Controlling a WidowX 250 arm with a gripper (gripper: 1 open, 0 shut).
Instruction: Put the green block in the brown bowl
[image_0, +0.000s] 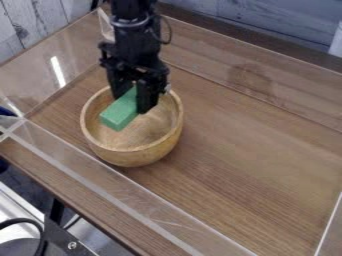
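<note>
My arm comes down into view from twelve o'clock, dark and nearly upright, with the wrist straight above my hand (135, 98). The hand points straight down. Its black fingers (151, 95) hang side by side, one toward nine o'clock and one toward three, clamped partway on the green block (120, 113).

The bright green block (122, 113) hangs tilted over the round tan wooden bowl (100, 146).

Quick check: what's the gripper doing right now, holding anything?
Gripper: jaws closed on the green block, held over the brown bowl, not yet released.
</note>
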